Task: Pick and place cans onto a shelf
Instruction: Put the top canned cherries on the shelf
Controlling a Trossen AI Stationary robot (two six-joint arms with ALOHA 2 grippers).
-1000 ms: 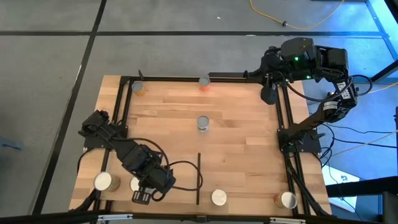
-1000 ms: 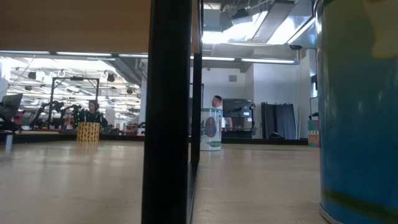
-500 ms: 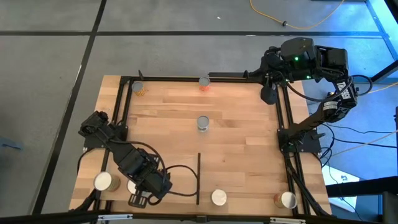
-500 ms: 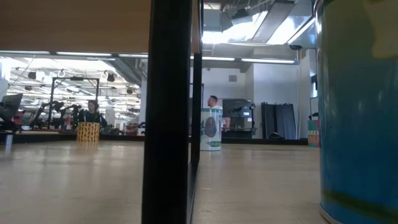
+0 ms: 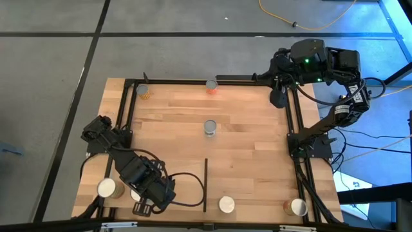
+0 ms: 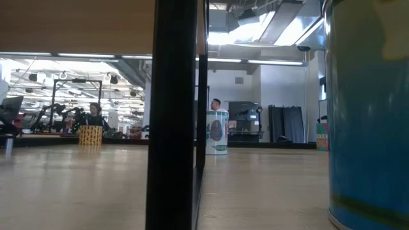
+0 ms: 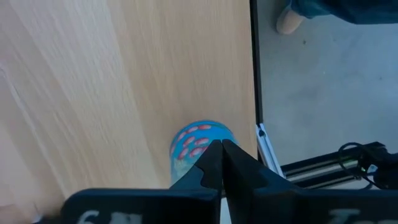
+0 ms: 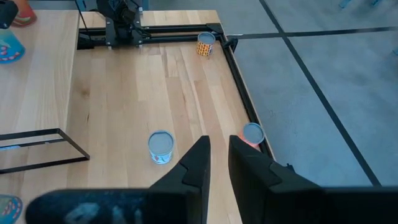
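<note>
**Left arm low over the near-left cans, right arm parked at the far corner**

The plank tabletop [image 5: 244,161] fills the high view, ringed by a black frame [image 5: 293,122]. The shelf shows from above as a raised wooden board at the near left, with a thin black bar [image 5: 205,185] at its right end; in the low view its dark upright [image 6: 171,128] stands close to the lens.

The right arm waits folded at the far right corner, its gripper [image 8: 215,163] empty, fingers a little apart.

The left gripper [image 5: 143,207] hangs at the near-left edge, fingers pressed together on nothing, tips just above a blue can with red spots [image 7: 198,144].

Cans stand scattered: a whitish-topped one [image 5: 107,188] near left, another [image 5: 226,205] beside the bar, one [image 5: 298,207] near right, a grey-topped one [image 5: 210,127] mid-table, an orange one [image 5: 145,92] and a red one [image 5: 212,86] along the far rail.
</note>
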